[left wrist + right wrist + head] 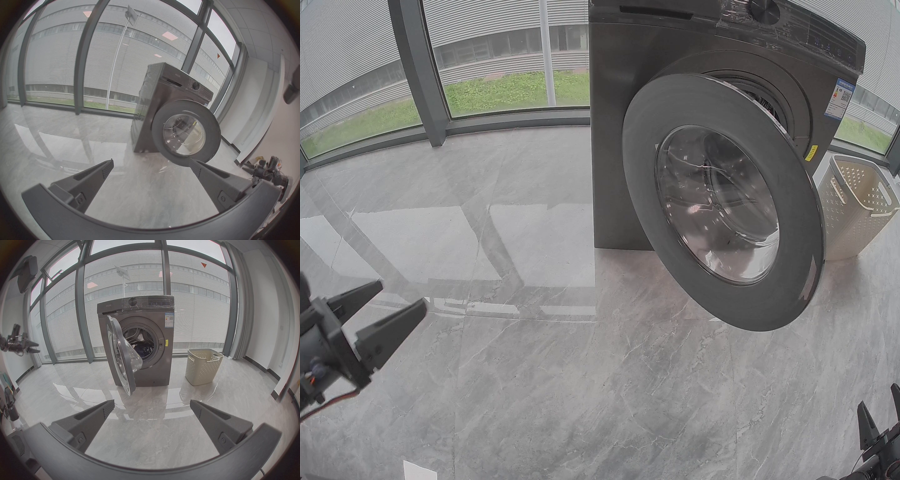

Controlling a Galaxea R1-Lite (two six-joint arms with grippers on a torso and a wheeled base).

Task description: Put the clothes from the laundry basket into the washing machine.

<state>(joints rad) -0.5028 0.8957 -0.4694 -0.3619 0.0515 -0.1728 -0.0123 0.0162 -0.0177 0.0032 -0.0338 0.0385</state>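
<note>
Beside one open-doored washing machine (612, 125), one laundry basket (850, 225); two sets of jaws, both wide.

Nothing is reading clearly here. A blue-and-white label (839, 99) is sitting on the washing machine (612, 156), on its front to the upper right of the drum opening. A small yellow sticker (811, 153) is sitting just below it. Both are carrying print too small to make out.
</note>
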